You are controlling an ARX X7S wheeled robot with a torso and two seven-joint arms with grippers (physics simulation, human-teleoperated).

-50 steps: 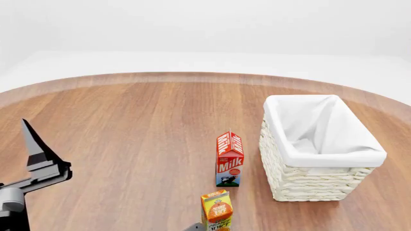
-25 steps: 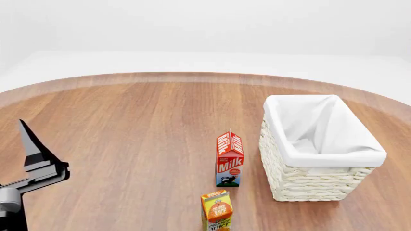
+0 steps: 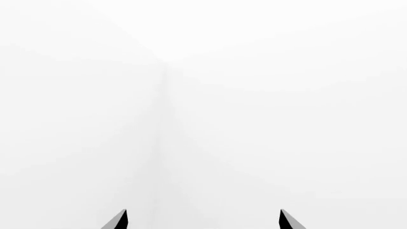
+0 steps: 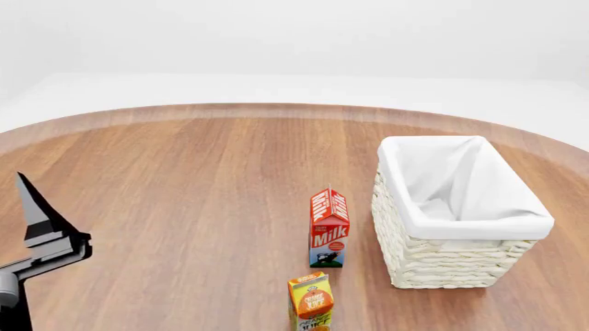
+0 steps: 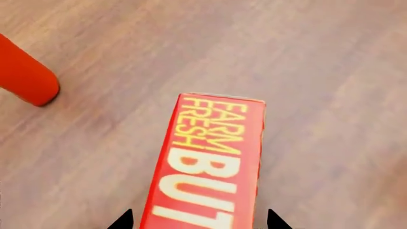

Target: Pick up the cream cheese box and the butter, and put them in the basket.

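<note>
The right gripper [image 5: 198,223] hangs just above the butter [image 5: 207,167], which lies flat on the wooden table [image 5: 318,71]. Its two dark fingertips stand apart, one to each long side of the box, and nothing is held between them yet. The step in hand looks like the grasp on the butter. To do it well, the fingers should go straight down along both long sides, stay square to the box, and close only once they are low enough to catch its side walls and not its top edge. The butter is a red, brick-shaped box with yellow lettering reading "FARM FRESH" and larger letters below. A rounded red object [image 5: 24,76] lies near it on the table; what it is cannot be told.

In the head view, an orange juice carton [image 4: 310,302] stands nearest, a red milk carton [image 4: 329,227] behind it, and the white woven basket [image 4: 442,258] with its cloth lining sits just beside the milk, with nothing in it. The left gripper [image 3: 202,222] is raised at the left, fingertips spread and holding nothing. The cream cheese box and the butter are out of this view.
</note>
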